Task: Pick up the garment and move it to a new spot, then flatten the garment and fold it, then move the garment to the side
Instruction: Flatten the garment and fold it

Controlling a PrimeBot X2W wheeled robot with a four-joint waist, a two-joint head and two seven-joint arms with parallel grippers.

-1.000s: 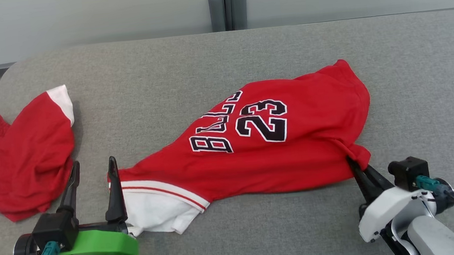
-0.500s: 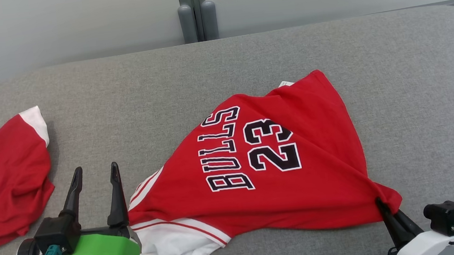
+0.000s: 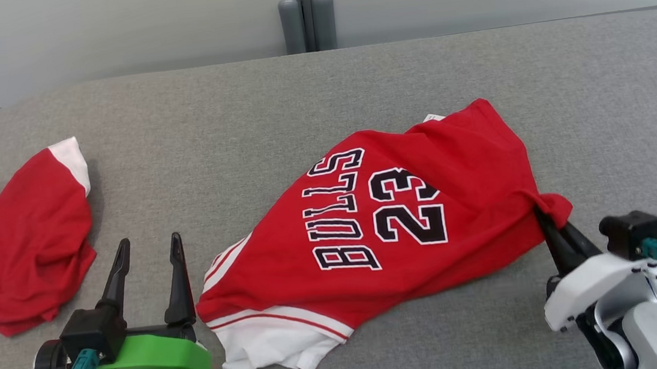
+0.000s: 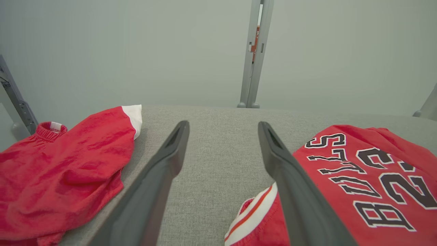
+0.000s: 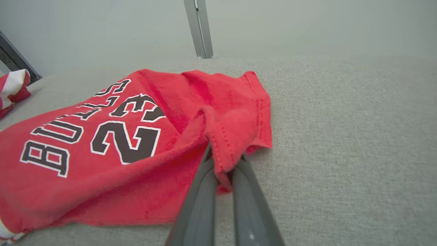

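Grey padded table (image 3: pixel 237 115) spans most of the head view. Red jersey (image 3: pixel 471 159) lies on it centre-right, crumpled and slanted, black "BULLS 23" print facing up. Its white striped edge (image 3: pixel 271 340) sits at the near left end, on the table. The jersey's right corner is bunched and lifted slightly off the surface.

Second red garment (image 3: pixel 20 238) with white trim is heaped at the table's far left, well apart from the jersey.

Right gripper (image 3: pixel 542 215) is at the jersey's right corner, jaws pinched tight on a fold of the red cloth. In the right wrist view the fabric drapes over both fingertips.

Left gripper (image 3: pixel 149 241) is well above the table at the near left, jaws spread wide, holding nothing. It sits between the two garments, right finger higher than the jersey's white edge; no contact.

Small white tag (image 3: pixel 433 117) peeks out at the jersey's far edge.
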